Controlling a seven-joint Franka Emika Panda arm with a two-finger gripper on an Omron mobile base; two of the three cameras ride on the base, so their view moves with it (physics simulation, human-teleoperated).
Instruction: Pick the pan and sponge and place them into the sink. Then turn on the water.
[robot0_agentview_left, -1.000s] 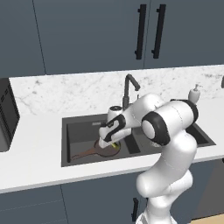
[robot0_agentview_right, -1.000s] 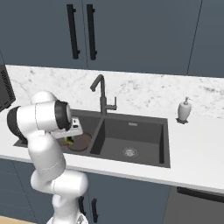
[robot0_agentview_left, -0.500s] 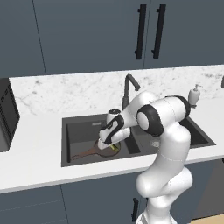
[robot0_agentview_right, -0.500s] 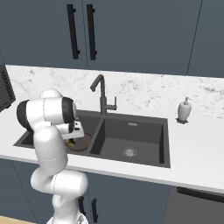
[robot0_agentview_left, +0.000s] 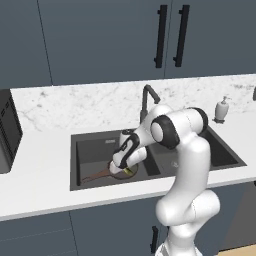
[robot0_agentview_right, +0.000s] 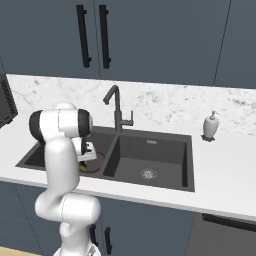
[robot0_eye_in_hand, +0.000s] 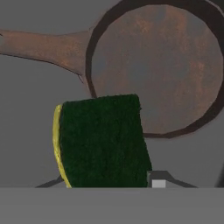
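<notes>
1 sponge (robot0_eye_in_hand: 101, 142) clamped in end effector (robot0_agentview_left: 125, 169), above pan (robot0_eye_in_hand: 157, 65).

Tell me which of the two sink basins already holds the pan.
The left basin, the one below the end effector. The pan lies on its floor, and the right basin shows just its drain.

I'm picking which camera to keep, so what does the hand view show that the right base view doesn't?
Hand view: the sponge's dark green top and yellow edge up close, and the pan's full round base with its handle.
Right base view: the faucet, the sink's right basin with its drain, the soap dispenser.
Both: sponge and pan in the sink's left basin.
</notes>
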